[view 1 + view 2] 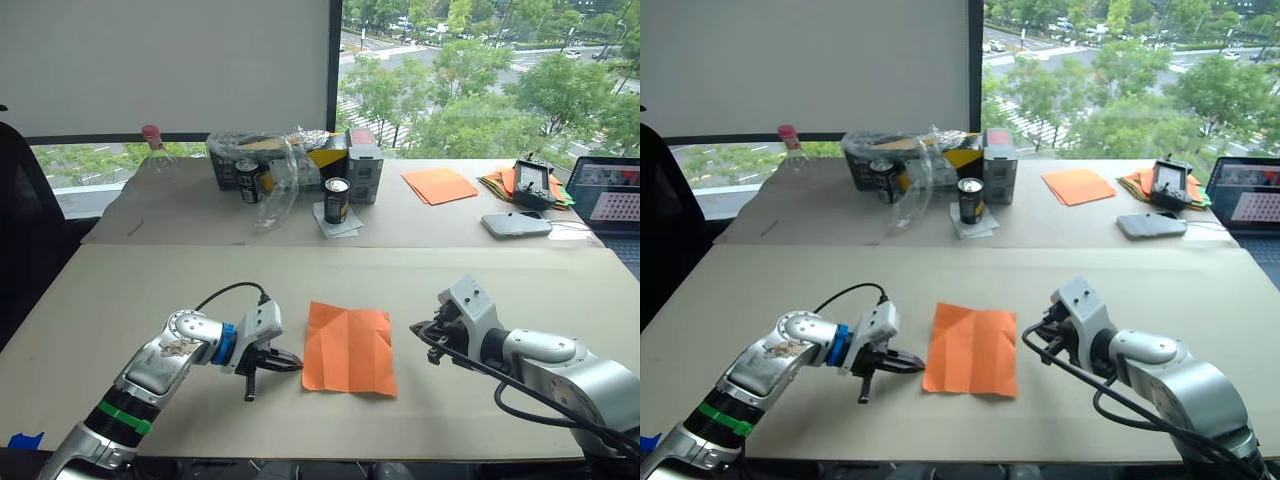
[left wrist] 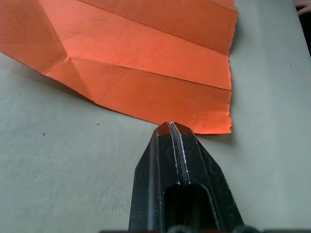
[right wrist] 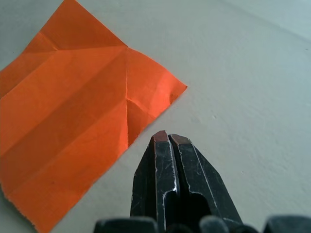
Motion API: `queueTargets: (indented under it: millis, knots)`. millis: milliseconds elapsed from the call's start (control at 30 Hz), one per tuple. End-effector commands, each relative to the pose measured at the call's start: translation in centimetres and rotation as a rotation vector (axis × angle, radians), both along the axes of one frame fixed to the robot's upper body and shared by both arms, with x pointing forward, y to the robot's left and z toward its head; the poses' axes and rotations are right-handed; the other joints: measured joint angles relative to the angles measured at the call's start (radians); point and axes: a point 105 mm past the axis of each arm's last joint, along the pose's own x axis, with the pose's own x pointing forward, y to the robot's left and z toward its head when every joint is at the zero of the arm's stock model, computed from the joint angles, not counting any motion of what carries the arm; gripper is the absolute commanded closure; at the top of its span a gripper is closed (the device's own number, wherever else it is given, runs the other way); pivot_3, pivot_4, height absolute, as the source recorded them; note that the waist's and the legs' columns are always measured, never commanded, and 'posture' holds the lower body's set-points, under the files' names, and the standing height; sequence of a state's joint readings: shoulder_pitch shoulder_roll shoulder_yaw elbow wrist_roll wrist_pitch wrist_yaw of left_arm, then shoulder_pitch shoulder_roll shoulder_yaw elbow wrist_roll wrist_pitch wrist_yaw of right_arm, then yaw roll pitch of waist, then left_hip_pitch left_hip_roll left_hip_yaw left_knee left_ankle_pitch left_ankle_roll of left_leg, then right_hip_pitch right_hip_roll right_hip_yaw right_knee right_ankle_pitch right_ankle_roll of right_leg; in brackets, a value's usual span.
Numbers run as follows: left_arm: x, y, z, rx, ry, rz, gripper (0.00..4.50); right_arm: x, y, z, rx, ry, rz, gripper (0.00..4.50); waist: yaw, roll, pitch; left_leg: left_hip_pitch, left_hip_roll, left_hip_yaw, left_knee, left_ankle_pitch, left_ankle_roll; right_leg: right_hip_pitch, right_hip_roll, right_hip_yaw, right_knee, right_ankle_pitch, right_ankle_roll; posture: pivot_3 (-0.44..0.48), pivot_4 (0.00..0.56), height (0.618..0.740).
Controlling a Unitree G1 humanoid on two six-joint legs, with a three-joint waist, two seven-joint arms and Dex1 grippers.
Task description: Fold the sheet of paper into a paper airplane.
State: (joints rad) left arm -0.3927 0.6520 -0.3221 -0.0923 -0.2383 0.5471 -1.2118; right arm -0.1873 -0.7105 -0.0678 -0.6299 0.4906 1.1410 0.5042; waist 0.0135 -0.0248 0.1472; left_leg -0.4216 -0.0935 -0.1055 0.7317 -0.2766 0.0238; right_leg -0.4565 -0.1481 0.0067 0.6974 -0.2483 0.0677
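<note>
The fingers of the left gripper (image 2: 171, 127) are pressed together, holding nothing, with their tips just beside the near left edge of the sheet of paper (image 1: 347, 348). The right gripper (image 3: 166, 137) also has its fingers pressed together and empty, near the sheet's right edge but apart from it. The creased sheet lies unfolded on the bench (image 1: 120, 290) between both grippers.

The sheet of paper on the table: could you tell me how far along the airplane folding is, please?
Done: the sheet of paper carries crease lines but lies open and nearly flat, not airplane-shaped. In hand: nothing; the left gripper sits shut at its near edge, the right gripper shut beside it, apart. Left: essentially all folds.
</note>
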Motion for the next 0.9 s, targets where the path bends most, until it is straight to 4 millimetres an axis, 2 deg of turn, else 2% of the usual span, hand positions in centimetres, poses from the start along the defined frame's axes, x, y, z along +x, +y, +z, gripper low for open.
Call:
queueTargets:
  millis: [33, 200, 300, 467, 533, 600, 733, 900]
  knots:
    - [-0.4, -0.6, -1.1, 0.015, 0.036, -0.012, 4.50, 0.2, 0.1, 1.1, -0.009, -0.056, 0.002, 4.48, 0.001, 0.000, 0.000, 0.000, 0.000, 0.000, 0.000, 0.000, 0.000, 0.000, 0.000, 0.000, 0.000, 0.000, 0.000, 0.000, 0.150, 0.670]
    - [-0.6, -0.5, -1.0, 0.015, 0.042, -0.021, 4.50, 0.4, -0.3, 1.1, -0.020, -0.063, -0.020, 4.48, -0.001, 0.000, 0.000, 0.000, 0.000, 0.000, 0.000, 0.000, 0.000, 0.000, 0.000, 0.000, 0.000, 0.000, 0.000, 0.000, 0.150, 0.670]
    - [0.1, 0.2, -0.7, 0.014, 0.028, 0.023, 4.50, 0.5, -0.3, 1.2, -0.018, -0.067, -0.020, 4.48, -0.001, 0.000, 0.000, 0.000, 0.000, 0.000, 0.000, 0.000, 0.000, 0.000, 0.000, 0.000, 0.000, 0.000, 0.000, 0.000, 0.150, 0.670]
    - [1.8, 0.8, 3.0, -0.157, 0.017, 0.093, 4.50, 0.6, -0.4, 1.4, -0.015, -0.072, -0.023, 4.48, -0.004, 0.000, 0.000, 0.000, 0.000, 0.000, 0.000, 0.000, 0.000, -0.001, 0.000, 0.000, 0.001, 0.000, 0.000, 0.000, 0.150, 0.670]
    - [2.1, 0.5, 4.0, -0.212, 0.000, 0.092, 4.50, 0.7, -0.3, 1.4, -0.013, -0.075, -0.024, 4.48, -0.005, 0.000, 0.000, 0.000, 0.000, 0.000, 0.000, 0.000, 0.000, -0.002, 0.001, 0.000, 0.001, 0.000, 0.000, 0.000, 0.150, 0.670]
    - [2.3, -0.6, 4.6, -0.249, -0.017, 0.077, 4.50, 0.9, -0.3, 1.4, -0.012, -0.082, -0.027, 4.48, -0.004, 0.000, 0.000, 0.000, 0.000, 0.000, 0.000, 0.000, 0.000, -0.001, 0.001, 0.000, 0.001, 0.000, 0.000, 0.000, 0.150, 0.670]
    - [2.9, -2.6, 4.9, -0.290, -0.048, 0.084, 4.50, 1.2, -0.3, 1.6, -0.032, -0.112, -0.032, 4.48, -0.003, 0.000, 0.000, -0.001, 0.000, 0.000, 0.000, 0.000, 0.000, -0.001, 0.000, 0.000, 0.000, 0.000, 0.000, 0.000, 0.150, 0.670]
    - [3.0, -3.8, 2.2, -0.173, -0.093, 0.054, 4.50, 1.7, -0.5, 1.9, -0.003, -0.169, -0.079, 4.48, -0.008, 0.000, 0.000, -0.001, 0.000, 0.001, 0.000, 0.000, 0.000, -0.001, 0.000, 0.001, 0.000, 0.000, 0.000, 0.000, 0.150, 0.670]
